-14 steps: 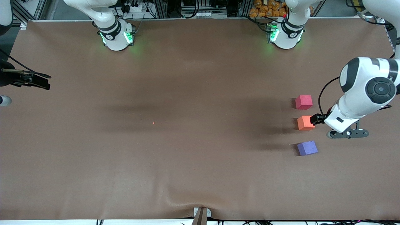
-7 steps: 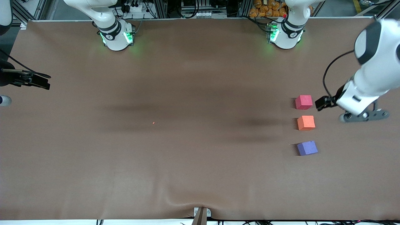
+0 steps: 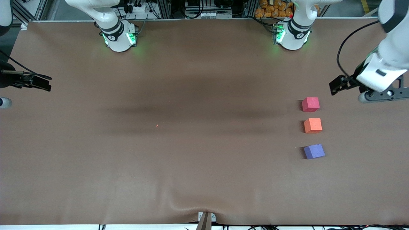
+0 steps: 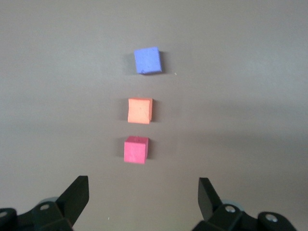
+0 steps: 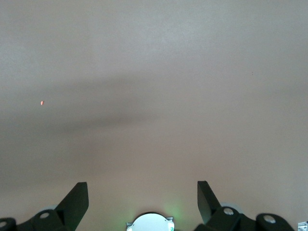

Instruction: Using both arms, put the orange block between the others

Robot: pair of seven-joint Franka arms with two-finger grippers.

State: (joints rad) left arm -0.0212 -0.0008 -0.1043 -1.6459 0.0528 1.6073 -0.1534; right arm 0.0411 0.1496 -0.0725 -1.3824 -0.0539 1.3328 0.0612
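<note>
Hanging high over the table at the left arm's end, the left gripper point(image 3: 336, 86) stood with its jaws spread wide and empty, its white forearm angled down from above.

The right gripper point(image 3: 40, 83) waited over the table at the right arm's end, jaws likewise wide apart and holding nothing, its arm reaching in high up. The orange block point(image 3: 312, 125) sat on the brown table point(image 3: 191, 153) between the red-pink cube point(image 3: 310, 104), farther from the front camera, and the purple cube point(image 3: 314, 151), nearer to it, the three in a line and apart from one another. A tiny orange speck point(image 3: 157, 125) lay near the table's middle. Both green-lit bases point(image 3: 119, 36) stood along the edge by a rack of cables and frames.
</note>
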